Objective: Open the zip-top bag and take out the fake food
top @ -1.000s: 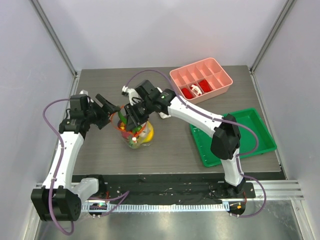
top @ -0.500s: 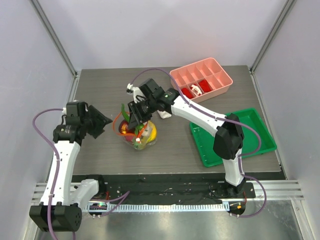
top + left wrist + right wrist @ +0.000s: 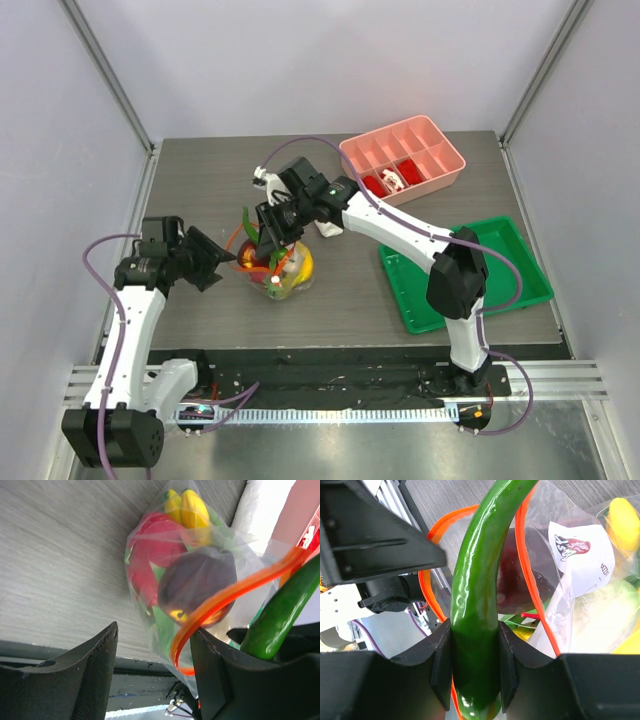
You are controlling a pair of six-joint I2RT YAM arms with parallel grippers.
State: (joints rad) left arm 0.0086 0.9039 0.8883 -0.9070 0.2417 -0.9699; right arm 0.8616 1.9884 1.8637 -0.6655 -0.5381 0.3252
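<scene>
Currently clamping a glossy, curved green plastic pepper (image 3: 475,580) in the right gripper (image 3: 272,235), fingers tight on both flanks, with the orange-red zip strip (image 3: 235,592) looped around it. Holding the left gripper (image 3: 218,262) with fingers spread and nothing pinched, just beside the clear crinkly zip-top bag (image 3: 280,270). Found the bag left of centre on the grey wood-grain table (image 3: 350,300), well off every edge, with bare room to its left and near side. Counting one bag, one pepper and two trays: pink divided plastic tray (image 3: 422,187) far right, flat green tray (image 3: 510,270) near right, both well apart from the bag. Seeing inside a yellow banana (image 3: 192,510), a pink-red dragon fruit (image 3: 155,540) and a smooth dark red round fruit (image 3: 195,577).
</scene>
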